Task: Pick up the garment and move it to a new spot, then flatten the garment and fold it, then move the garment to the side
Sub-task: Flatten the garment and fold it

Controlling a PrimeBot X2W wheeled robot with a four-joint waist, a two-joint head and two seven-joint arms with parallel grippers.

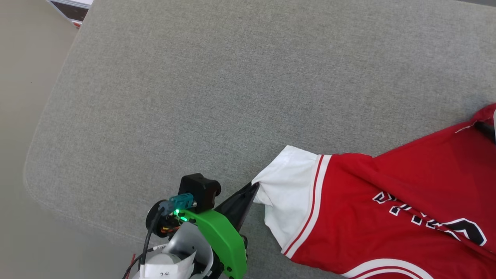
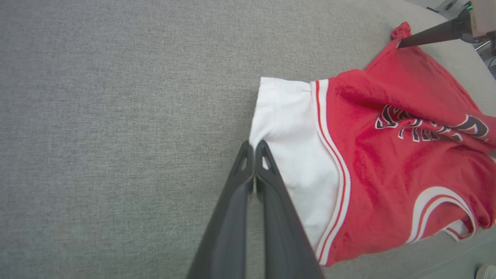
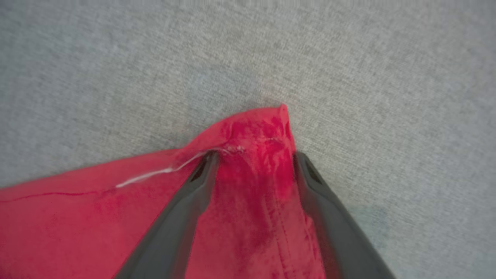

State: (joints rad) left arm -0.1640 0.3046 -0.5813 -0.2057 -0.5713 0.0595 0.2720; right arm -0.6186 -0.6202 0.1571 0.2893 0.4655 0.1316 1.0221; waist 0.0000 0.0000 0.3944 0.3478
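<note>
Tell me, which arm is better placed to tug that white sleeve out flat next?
Probably the left. The left gripper is shut at the edge of the white sleeve of the garment, seemingly pinching it. The right gripper stands open astride a red corner at the far end.

We see a grey woven cushion (image 1: pixel 232 97) under & round the left jaws and the right jaws alike. Its rounded near corner (image 1: pixel 38 174) sits well left of the left jaws. Past that edge, further left, there's pale beige floor (image 1: pixel 19 116). Far ahead-left of the left jaws, by the cushion's far corner, a flat dark item w/ white edging (image 1: pixel 71 9) is cut off by the frame; we can't tell what it is.
</note>
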